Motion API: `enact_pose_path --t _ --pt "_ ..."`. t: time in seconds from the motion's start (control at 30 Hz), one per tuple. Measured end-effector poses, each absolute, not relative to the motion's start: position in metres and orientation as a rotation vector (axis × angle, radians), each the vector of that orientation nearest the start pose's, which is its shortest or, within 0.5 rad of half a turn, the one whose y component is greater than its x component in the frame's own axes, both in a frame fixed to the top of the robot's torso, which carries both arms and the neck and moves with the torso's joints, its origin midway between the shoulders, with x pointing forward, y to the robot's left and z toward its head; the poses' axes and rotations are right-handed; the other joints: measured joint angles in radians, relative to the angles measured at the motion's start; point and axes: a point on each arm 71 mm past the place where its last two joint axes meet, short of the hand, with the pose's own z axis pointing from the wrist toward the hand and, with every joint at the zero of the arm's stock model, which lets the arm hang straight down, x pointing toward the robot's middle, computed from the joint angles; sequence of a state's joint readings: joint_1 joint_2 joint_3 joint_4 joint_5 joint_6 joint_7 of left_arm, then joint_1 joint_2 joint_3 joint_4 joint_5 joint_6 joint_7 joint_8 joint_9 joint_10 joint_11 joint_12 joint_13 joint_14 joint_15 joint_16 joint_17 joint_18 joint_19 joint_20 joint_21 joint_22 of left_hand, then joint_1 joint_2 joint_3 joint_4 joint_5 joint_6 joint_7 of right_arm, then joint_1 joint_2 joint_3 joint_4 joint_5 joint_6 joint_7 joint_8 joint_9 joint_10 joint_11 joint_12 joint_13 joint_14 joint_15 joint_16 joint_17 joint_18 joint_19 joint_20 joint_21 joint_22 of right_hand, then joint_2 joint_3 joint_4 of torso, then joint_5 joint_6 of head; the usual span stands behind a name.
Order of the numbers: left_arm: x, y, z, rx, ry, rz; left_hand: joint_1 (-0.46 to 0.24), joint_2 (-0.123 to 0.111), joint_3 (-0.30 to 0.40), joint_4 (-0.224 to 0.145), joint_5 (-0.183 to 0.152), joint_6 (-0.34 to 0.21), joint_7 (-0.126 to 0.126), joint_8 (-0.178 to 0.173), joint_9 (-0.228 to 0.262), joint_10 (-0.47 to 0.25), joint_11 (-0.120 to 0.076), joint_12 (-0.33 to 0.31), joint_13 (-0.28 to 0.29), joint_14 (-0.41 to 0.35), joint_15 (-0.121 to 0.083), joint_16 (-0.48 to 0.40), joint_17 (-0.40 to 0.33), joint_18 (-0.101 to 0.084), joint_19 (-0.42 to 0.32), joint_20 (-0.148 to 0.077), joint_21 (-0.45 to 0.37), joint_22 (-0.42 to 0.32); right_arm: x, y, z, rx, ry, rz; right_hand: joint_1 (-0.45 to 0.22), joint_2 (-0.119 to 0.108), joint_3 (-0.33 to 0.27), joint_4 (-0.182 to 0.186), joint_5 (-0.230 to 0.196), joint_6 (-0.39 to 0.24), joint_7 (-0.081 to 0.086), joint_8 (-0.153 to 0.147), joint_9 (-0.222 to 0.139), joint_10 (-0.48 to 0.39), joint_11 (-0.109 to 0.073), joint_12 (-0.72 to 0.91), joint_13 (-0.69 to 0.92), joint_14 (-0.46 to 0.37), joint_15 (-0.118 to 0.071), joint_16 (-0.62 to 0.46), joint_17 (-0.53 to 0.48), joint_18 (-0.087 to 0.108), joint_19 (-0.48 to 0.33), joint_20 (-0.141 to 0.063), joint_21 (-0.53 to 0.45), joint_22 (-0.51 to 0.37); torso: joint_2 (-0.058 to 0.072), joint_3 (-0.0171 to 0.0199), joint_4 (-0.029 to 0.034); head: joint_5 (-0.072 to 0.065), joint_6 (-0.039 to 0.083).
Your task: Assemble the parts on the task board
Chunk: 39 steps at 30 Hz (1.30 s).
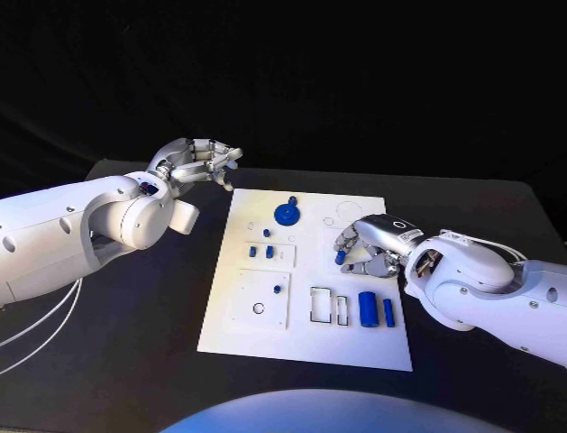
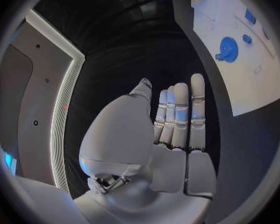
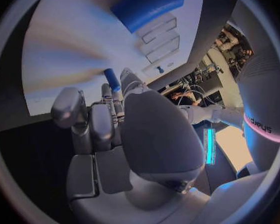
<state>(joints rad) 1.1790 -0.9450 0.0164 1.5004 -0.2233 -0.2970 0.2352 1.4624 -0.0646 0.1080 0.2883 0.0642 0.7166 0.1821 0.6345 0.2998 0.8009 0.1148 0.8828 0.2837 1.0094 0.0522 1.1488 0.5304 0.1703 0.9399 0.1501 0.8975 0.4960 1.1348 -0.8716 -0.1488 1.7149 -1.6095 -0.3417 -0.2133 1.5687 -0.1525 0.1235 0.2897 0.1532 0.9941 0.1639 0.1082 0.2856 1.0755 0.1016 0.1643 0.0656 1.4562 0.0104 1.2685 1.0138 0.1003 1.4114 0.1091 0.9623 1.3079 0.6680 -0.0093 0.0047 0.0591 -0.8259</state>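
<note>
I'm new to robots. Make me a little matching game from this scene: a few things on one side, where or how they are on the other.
Things:
1. left robot hand
2. right robot hand
3. blue gear
4. task board

Places or states:
A. on the board's far part
B. holding a small blue peg over the board
C. white, in the middle of the black table
D. holding nothing, off the board's far left corner

Pairs: 1-D, 2-B, 3-A, 4-C
</note>
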Motion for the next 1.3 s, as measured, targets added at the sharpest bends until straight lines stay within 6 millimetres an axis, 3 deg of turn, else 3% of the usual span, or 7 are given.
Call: enact_pose_path --t 0.3,0.53,0.8,0.9,1.0,1.13,1.3 --pt "0.4938 0.2664 -0.1748 -1.008 1.514 -1.322 0.008 0.000 0.006 0.000 0.000 0.000 0.000 0.000 -0.001 0.000 0.000 0.000 -0.002 0.000 0.000 0.000 -0.001 0.000 0.004 0.004 -0.004 -0.002 0.4179 -0.1607 -0.2354 -0.310 1.753 0.657 -0.013 0.013 0.053 0.000 -0.003 0.021 -0.003 0.000 -0.008 0.020 -0.006 -0.011 0.000 0.000 0.000 0.006 0.008 0.000 0.006 -0.001 0.015 0.000 0.000 -0.0004 0.0001 0.003 -0.005" --pt "0.4938 0.2666 -0.1749 -1.009 1.516 -1.322 0.008 0.000 0.008 0.003 0.000 -0.001 0.001 0.000 -0.001 0.000 0.000 0.000 -0.002 0.000 0.000 0.000 -0.001 0.000 0.004 0.004 -0.004 -0.003 0.4181 -0.1585 -0.2360 -0.308 1.750 0.659 -0.027 0.027 0.160 0.000 -0.059 0.070 -0.016 0.017 -0.012 0.074 -0.014 -0.021 -0.001 0.007 -0.007 0.026 0.029 0.000 0.020 -0.008 0.066 0.000 0.000 0.0002 -0.0006 0.004 -0.009" --pt "0.4937 0.2667 -0.1750 -1.010 1.518 -1.323 0.008 0.000 0.008 0.003 0.000 -0.003 0.003 0.000 -0.001 0.000 0.000 0.000 -0.003 0.000 0.000 0.000 -0.001 0.000 0.004 0.004 -0.004 -0.003 0.4191 -0.1557 -0.2356 -0.300 1.741 0.653 -0.062 0.001 0.274 -0.008 -0.065 0.108 -0.037 0.059 0.001 0.118 -0.032 -0.028 0.002 0.010 -0.018 0.043 0.045 0.000 0.032 -0.014 0.108 0.000 0.000 0.0007 -0.0006 0.002 -0.011" --pt "0.4937 0.2669 -0.1750 -1.010 1.519 -1.324 0.008 0.000 0.008 0.003 0.000 -0.003 0.003 0.000 -0.001 0.000 0.000 0.000 -0.003 0.000 0.000 0.000 -0.001 0.000 0.004 0.004 -0.004 -0.003 0.4191 -0.1553 -0.2354 -0.299 1.737 0.648 -0.068 -0.011 0.318 -0.021 -0.085 0.114 -0.043 0.077 0.016 0.136 -0.036 -0.030 0.003 0.010 -0.018 0.054 0.059 0.000 0.041 -0.023 0.139 0.000 0.000 0.0007 -0.0006 0.002 -0.013" --pt "0.4936 0.2670 -0.1751 -1.011 1.520 -1.324 0.008 0.000 0.008 0.003 0.000 -0.003 0.003 0.000 -0.003 0.003 0.003 0.000 -0.004 0.000 0.000 -0.004 -0.003 0.000 0.004 0.004 -0.004 -0.004 0.4183 -0.1547 -0.2348 -0.299 1.731 0.645 -0.063 -0.022 0.357 -0.043 -0.088 0.117 -0.047 0.096 0.020 0.141 -0.030 -0.034 0.005 0.010 -0.025 0.058 0.065 -0.016 0.044 -0.027 0.165 0.000 0.000 0.0010 -0.0011 0.004 -0.013" --pt "0.4936 0.2669 -0.1752 -1.011 1.522 -1.325 0.008 0.000 0.008 0.003 0.000 -0.003 0.003 0.000 -0.003 0.003 0.003 0.000 -0.004 0.000 0.000 -0.004 -0.003 0.000 0.004 0.004 -0.004 -0.004 0.4162 -0.1551 -0.2334 -0.298 1.719 0.643 -0.064 -0.023 0.405 -0.083 -0.092 0.118 -0.047 0.105 0.020 0.147 -0.025 -0.043 0.010 0.010 -0.025 0.058 0.067 -0.016 0.044 -0.027 0.178 0.000 -0.001 0.0015 -0.0012 0.005 -0.014" --pt "0.4939 0.2670 -0.1755 -1.012 1.525 -1.324 0.008 0.000 0.019 0.000 0.000 -0.003 0.003 0.000 -0.005 0.003 0.003 0.000 -0.006 0.000 0.000 -0.004 -0.005 0.000 0.006 0.001 -0.009 -0.007 0.4110 -0.1561 -0.2279 -0.295 1.696 0.654 -0.071 -0.035 0.422 -0.099 -0.079 0.117 -0.047 0.136 0.020 0.150 -0.021 -0.047 0.010 0.010 -0.025 0.062 0.067 -0.016 0.046 -0.029 0.182 -0.001 -0.002 0.0017 -0.0013 0.008 -0.014"
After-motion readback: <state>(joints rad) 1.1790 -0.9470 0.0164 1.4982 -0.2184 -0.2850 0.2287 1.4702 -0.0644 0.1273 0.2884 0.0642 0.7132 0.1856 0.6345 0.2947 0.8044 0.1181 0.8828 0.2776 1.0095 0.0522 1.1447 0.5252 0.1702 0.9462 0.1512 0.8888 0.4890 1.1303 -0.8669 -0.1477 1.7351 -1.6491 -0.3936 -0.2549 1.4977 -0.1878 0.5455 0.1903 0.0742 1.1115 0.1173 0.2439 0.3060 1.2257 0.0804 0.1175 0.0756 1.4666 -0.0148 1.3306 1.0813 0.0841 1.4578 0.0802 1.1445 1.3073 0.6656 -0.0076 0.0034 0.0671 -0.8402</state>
